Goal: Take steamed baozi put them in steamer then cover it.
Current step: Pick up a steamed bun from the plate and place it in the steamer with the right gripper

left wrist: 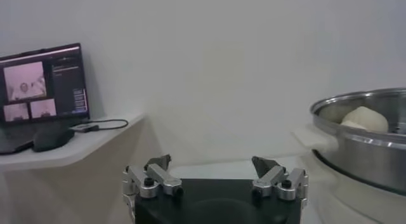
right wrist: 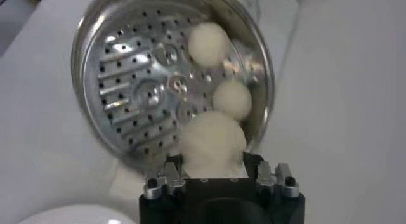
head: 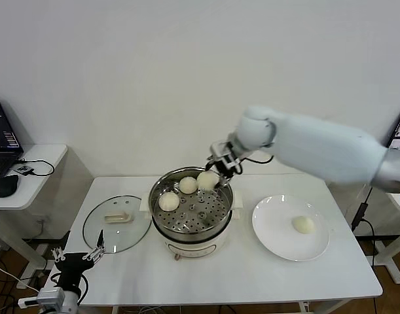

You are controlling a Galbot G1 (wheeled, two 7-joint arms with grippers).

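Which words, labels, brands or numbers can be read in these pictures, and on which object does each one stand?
None can be read.
Laptop screen on the side desk: small windows and lines of text, too small and blurred to read.
Steamer, glass cover, plate, baozi: no marking visible.

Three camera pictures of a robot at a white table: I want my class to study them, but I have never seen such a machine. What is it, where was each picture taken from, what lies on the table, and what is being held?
It is a two-armed robot with a gripper on each arm. One picture comes from a camera on its head, the others from its wrists. On the table stand a steel steamer, a glass cover lying beside it, and a white plate with one baozi. Two buns already sit on the steamer's tray. The right gripper holds a third bun over the steamer's far rim; its wrist camera shows that bun up close. The left gripper waits open near the table's front edge, by the cover.
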